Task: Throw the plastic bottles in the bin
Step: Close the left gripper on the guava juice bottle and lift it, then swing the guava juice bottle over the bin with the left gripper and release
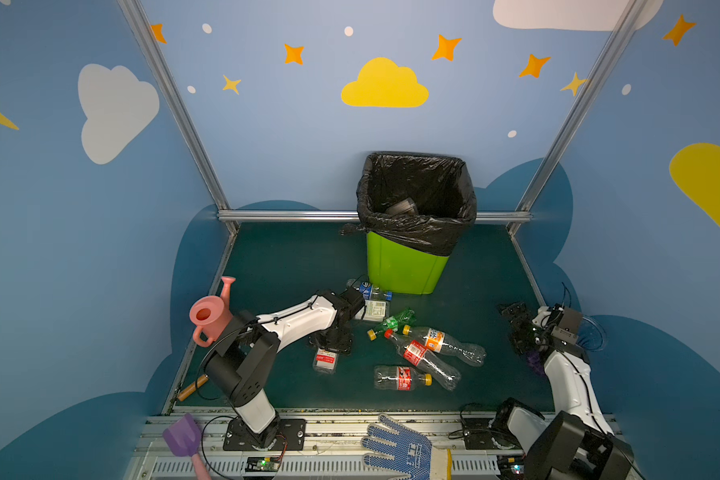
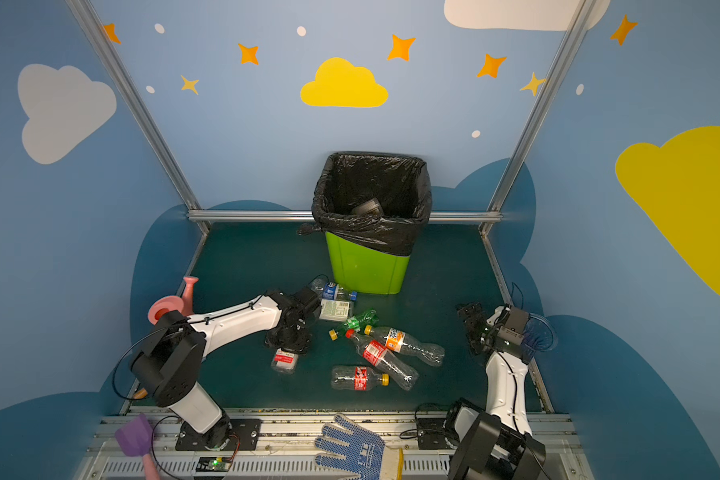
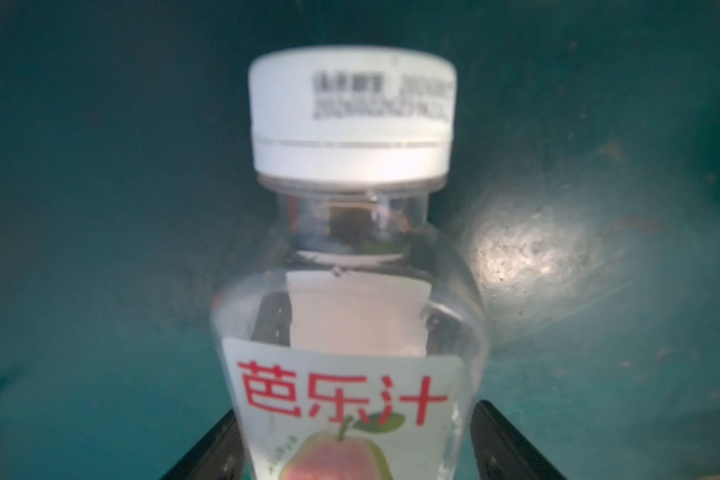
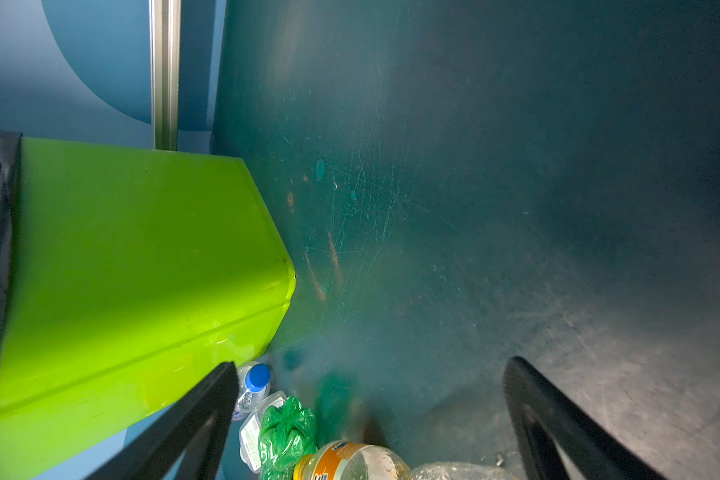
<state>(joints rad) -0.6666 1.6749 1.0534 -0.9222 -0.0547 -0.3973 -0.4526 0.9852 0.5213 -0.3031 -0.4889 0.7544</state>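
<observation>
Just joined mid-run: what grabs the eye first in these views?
The tall lime-green bin, black-bagged, stands at the back of the mat, with plastic bottles strewn in front of it. The left gripper straddles a white-capped juice bottle lying on the mat; grip unclear. The right gripper hangs open and empty near the right edge.

A scuffed dark green mat (image 1: 292,257) carries the lime-green bin (image 1: 404,266), which stands upright at 12 o'clock near the far edge. Six plastic bottles (image 1: 422,357) lie on their sides, scattered from the bin's foot through the centre toward 5 o'clock. A pink watering can (image 1: 211,316) stands at 9 o'clock by the mat's edge.
</observation>
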